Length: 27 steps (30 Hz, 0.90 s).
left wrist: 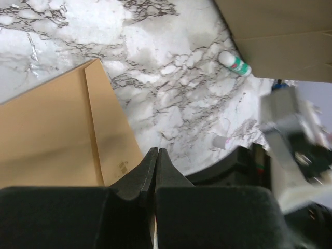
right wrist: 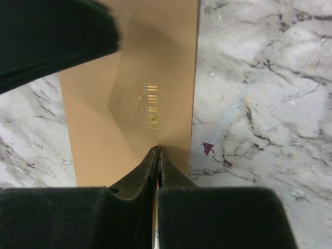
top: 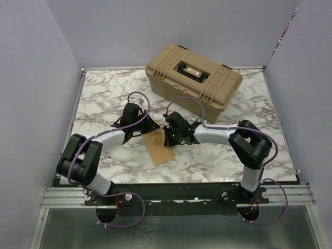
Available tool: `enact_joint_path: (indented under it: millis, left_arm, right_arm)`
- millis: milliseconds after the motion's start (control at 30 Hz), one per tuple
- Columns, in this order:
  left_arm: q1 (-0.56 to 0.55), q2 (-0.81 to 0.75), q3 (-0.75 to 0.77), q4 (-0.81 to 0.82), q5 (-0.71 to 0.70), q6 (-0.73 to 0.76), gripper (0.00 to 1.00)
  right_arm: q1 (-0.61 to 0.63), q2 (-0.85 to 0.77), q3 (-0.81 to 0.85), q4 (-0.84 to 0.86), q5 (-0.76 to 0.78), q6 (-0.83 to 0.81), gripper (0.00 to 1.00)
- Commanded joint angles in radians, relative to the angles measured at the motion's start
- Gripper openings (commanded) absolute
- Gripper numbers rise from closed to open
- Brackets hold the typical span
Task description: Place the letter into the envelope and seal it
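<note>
The orange-brown envelope (top: 158,147) lies flat on the marble table between my two grippers. In the right wrist view the envelope (right wrist: 135,98) shows its pointed flap folded flat over it, with a small gold print. My right gripper (right wrist: 157,149) is shut, its tips resting on the envelope close to its right edge. My left gripper (left wrist: 156,151) is shut too, with nothing seen between the fingers; its tips hover above the envelope's (left wrist: 52,135) far end, beside a fold line. The letter is not in view.
A tan hard case (top: 194,78) stands at the back of the table. A white and green glue stick (left wrist: 234,63) lies near it, and a small white cap (left wrist: 220,141) lies closer. The left gripper's dark body (right wrist: 52,36) hangs over the envelope's far end.
</note>
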Motion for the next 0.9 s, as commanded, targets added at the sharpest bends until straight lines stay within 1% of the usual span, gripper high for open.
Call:
enact_joint_path:
  millis: [0, 100, 200, 267, 433, 533, 667, 733, 867]
  left_arm:
    - [-0.001, 0.138, 0.052, 0.051, 0.079, 0.036, 0.00]
    - [-0.001, 0.186, 0.079, 0.003, 0.042, 0.070, 0.00]
    - [-0.001, 0.205, 0.109, -0.110, -0.033, 0.137, 0.00]
    - [-0.001, 0.201, 0.108, -0.142, -0.052, 0.172, 0.00]
    - [0.000, 0.205, 0.096, -0.185, -0.108, 0.204, 0.00]
    - [0.000, 0.232, 0.112, -0.185, -0.091, 0.200, 0.00]
    - [0.000, 0.250, 0.132, -0.185, -0.084, 0.197, 0.00]
    - [0.000, 0.249, 0.137, -0.215, -0.081, 0.193, 0.00]
    - [0.001, 0.188, 0.149, -0.238, -0.070, 0.193, 0.00]
  right_arm:
    - [-0.005, 0.022, -0.038, -0.086, 0.147, -0.145, 0.05]
    - [-0.005, -0.005, -0.060, -0.058, 0.136, -0.189, 0.05]
    - [-0.005, -0.041, -0.076, -0.046, 0.126, -0.232, 0.04]
    - [-0.005, -0.056, -0.079, -0.047, 0.108, -0.257, 0.04]
    - [-0.005, -0.067, -0.075, -0.036, 0.057, -0.293, 0.04]
    - [-0.005, -0.061, -0.062, -0.029, 0.020, -0.310, 0.04]
    - [-0.005, -0.039, -0.020, -0.050, 0.023, -0.314, 0.04]
    - [-0.005, -0.037, -0.001, -0.057, 0.021, -0.312, 0.04]
    - [-0.005, -0.032, 0.028, -0.073, 0.018, -0.307, 0.04]
